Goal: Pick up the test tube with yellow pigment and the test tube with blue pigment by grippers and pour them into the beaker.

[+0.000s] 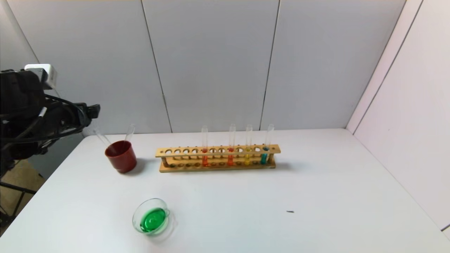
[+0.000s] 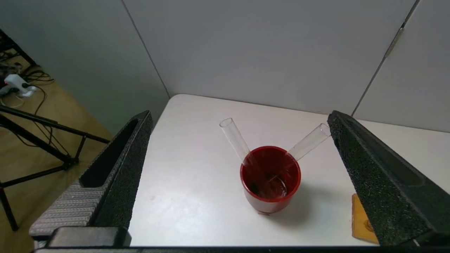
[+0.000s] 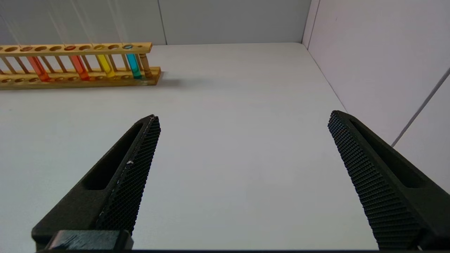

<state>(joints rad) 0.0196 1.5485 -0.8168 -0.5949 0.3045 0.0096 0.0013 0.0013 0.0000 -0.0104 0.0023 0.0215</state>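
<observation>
The left tool [image 2: 239, 175] hangs up and to the left of the red cup [image 2: 270, 179] (jaws apart, empty); the right tool [image 3: 242, 175] also gapes.

Head cam gives us the whole worktop [image 1: 316, 196] from above; wrist cams sit low, right one sharing the rack [image 3: 81, 75].

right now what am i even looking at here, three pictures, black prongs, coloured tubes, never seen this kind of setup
It is a two-armed robot at a white table. One picture looks down from its head; the others sit on each wrist, so the black prongs are each arm's end effector. The left end effector hangs open, up and to the left of a red cup holding two empty tubes. The right end effector is open over bare table. A wooden rack holds orange-red, yellow and blue tubes. The beaker holds green liquid. Nothing is held.
</observation>
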